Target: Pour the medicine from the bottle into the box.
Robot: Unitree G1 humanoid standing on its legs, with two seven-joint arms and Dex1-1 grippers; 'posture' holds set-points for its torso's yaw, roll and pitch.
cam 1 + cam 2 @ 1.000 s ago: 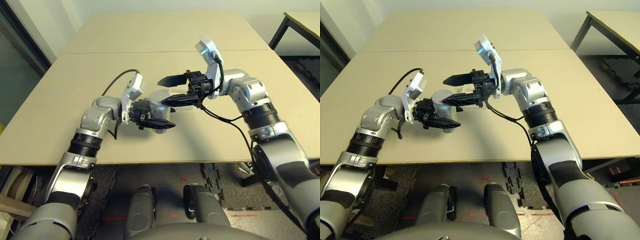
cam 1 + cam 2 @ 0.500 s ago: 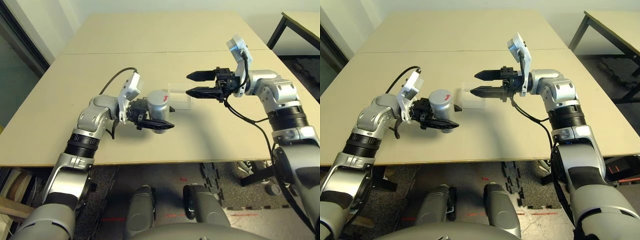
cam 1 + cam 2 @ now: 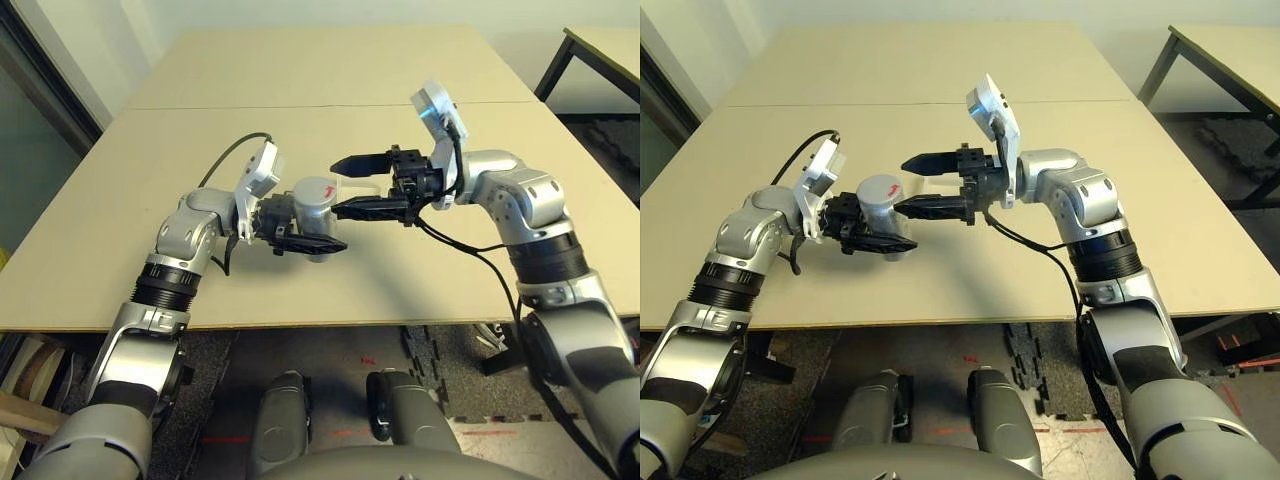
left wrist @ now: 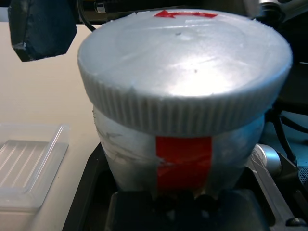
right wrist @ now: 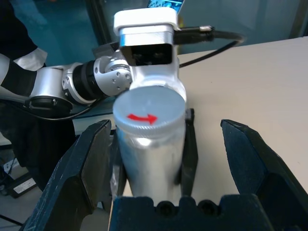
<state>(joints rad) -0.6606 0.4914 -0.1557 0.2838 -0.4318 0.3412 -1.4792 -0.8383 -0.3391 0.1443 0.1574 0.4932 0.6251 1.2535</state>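
One small silver-grey cylindrical bottle (image 3: pixel 313 203) with a ribbed screw cap (image 4: pixel 185 79) is present, held above the pale beige table (image 3: pixel 330 100) near its front edge. The cap is on and carries one red arrow on its top face; one red strip runs down the bottle's side. The left pincer (image 3: pixel 312 241) is clenched on the bottle's body, its two black fingers on opposite sides of the body, with the bottle standing roughly upright in the grip. The right pincer (image 3: pixel 352 185) is released, its two black fingers spread wide, both still short of the cap end of the bottle; in the right wrist view clear gaps show between both fingers and the bottle, so no contact is seen. One shallow square box of clear colourless plastic (image 4: pixel 30 166) with rounded corners lies flat on the table just beyond the bottle. Two silver arms are in view, meeting over the table's middle. No pellets can be made out.
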